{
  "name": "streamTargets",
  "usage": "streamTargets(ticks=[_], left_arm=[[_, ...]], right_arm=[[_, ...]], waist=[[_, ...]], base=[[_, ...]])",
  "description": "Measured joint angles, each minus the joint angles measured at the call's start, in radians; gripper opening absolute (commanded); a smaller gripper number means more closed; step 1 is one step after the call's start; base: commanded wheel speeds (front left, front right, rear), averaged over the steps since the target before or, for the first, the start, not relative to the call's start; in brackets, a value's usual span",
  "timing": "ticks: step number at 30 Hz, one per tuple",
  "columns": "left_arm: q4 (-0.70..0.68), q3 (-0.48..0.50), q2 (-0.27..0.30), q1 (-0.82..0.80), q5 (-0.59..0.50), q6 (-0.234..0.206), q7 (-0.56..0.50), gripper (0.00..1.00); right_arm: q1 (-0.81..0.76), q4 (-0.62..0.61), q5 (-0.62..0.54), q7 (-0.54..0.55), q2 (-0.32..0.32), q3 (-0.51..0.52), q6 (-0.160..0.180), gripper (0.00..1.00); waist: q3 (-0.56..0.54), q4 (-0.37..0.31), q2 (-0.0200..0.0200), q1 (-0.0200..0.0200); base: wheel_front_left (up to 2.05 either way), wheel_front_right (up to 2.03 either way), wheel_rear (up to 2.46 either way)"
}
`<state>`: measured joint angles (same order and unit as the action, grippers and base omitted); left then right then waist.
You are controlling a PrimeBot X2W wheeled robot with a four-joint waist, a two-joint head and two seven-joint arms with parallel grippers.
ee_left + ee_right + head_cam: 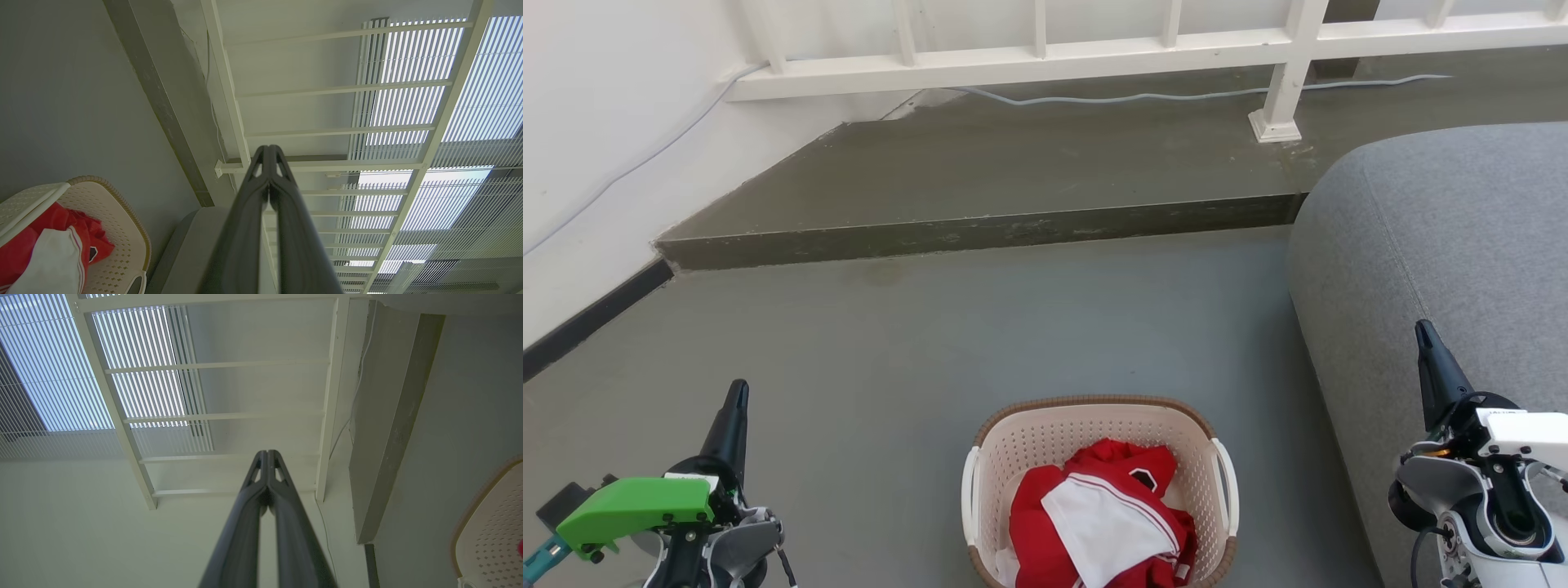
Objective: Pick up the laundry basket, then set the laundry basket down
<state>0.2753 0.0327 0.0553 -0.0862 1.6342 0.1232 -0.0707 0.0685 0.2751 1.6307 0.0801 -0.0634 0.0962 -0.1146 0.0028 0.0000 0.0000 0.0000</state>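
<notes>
The laundry basket [1013, 445] stands on the grey floor at the bottom middle of the head view, cream and perforated, with a brown rim and white side handles. Red and white clothes [1107, 518] lie inside it. My left gripper [737, 392] is shut and empty, well to the basket's left, fingers pointing away from me. My right gripper [1423, 331] is shut too, off to the basket's right in front of the grey sofa. In the left wrist view the basket [122, 228] shows at the lower left beside the shut gripper [269, 149]. The right wrist view catches the basket [490, 539] at its right edge, apart from the shut gripper [267, 453].
A grey sofa [1445, 245] fills the right side, close to the basket. A raised concrete step [980, 233] runs across ahead, with a white railing [1029, 57] and a cable [1143, 96] behind it. A white wall [596, 147] bounds the left.
</notes>
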Motion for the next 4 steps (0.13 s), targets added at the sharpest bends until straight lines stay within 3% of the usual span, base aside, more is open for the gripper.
streamTargets(ticks=[4], left_arm=[[0.000, 0.000, 0.000, 0.000, 0.000, 0.000, 0.000, 0.00]], right_arm=[[0.000, 0.000, 0.000, 0.000, 0.000, 0.000, 0.000, 0.00]], waist=[[0.000, 0.000, 0.0000, 0.0000]], base=[[0.00, 0.00, 0.00]])
